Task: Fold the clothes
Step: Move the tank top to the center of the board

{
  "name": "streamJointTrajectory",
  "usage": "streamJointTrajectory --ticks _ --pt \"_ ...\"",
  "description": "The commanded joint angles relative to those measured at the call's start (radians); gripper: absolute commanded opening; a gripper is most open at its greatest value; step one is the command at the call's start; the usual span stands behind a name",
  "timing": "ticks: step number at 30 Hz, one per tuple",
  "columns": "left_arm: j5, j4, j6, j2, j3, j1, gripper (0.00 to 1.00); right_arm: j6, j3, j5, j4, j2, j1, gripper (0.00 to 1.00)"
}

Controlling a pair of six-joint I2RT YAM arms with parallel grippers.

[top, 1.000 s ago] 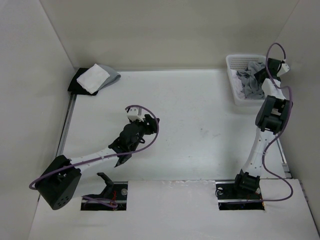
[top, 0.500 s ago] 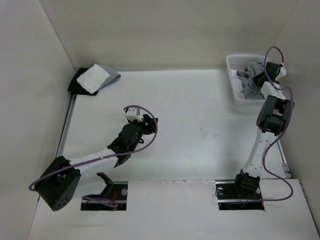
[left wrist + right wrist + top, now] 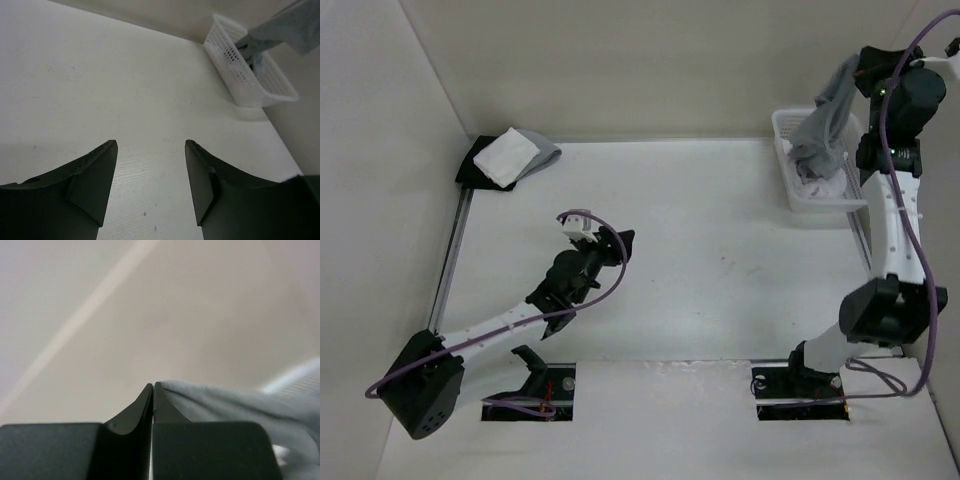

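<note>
R arm [image 3: 890, 215]: up since 1 s ago; then bent low over basket [image 3: 820, 207], now stretched tall at far right, wrist well above basket rim.
Table [image 3: 700, 260]: white, flat, walled on left, far and right sides; both arm bases at near edge.
L arm [image 3: 510, 320]: low over near-left of table, reaching toward centre; barely shifted vs. 1 s ago.
Basket: white plastic, perforated walls, far-right corner of table, upright; also seen far right in L wrist view [image 3: 240, 75].
Clothes [image 3: 825, 125]: plain grey, thin fabric; heaped in basket 1 s ago, now pulled up and hanging from R gripper over basket; top end pinched, lower end down at basket level, can't tell if touching what's inside. Seen hanging in L wrist view [image 3: 285, 27]; fold right at fingertips in R wrist view [image 3: 225, 400].
White cloth [image 3: 507, 157]: far-left corner, lying on dark and grey pieces, well apart from both arms.
Pale cloth [image 3: 817, 182]: in basket, under hanging clothes.
L gripper [image 3: 150, 145]: fingers apart, nothing between, hovering over bare table.
R gripper [image 3: 152, 387]: fingers pressed together, clamped on edge of clothes.
</note>
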Motion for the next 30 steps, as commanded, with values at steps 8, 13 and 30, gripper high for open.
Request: streamJointTrajectory --ticks 8,13,30 --pt "-0.03 -0.092 -0.054 -0.255 -0.017 0.006 0.55 -0.12 -0.445 -0.074 0.198 -0.535 0.505 0.03" --pt "-0.099 -0.185 -0.069 -0.352 -0.017 0.012 0.55 -0.128 -0.806 -0.059 0.273 -0.618 0.91 0.04" --pt "-0.266 -0.57 -0.112 -0.167 0.073 0.001 0.53 0.01 -1.168 0.281 0.099 -0.498 1.065 0.53"
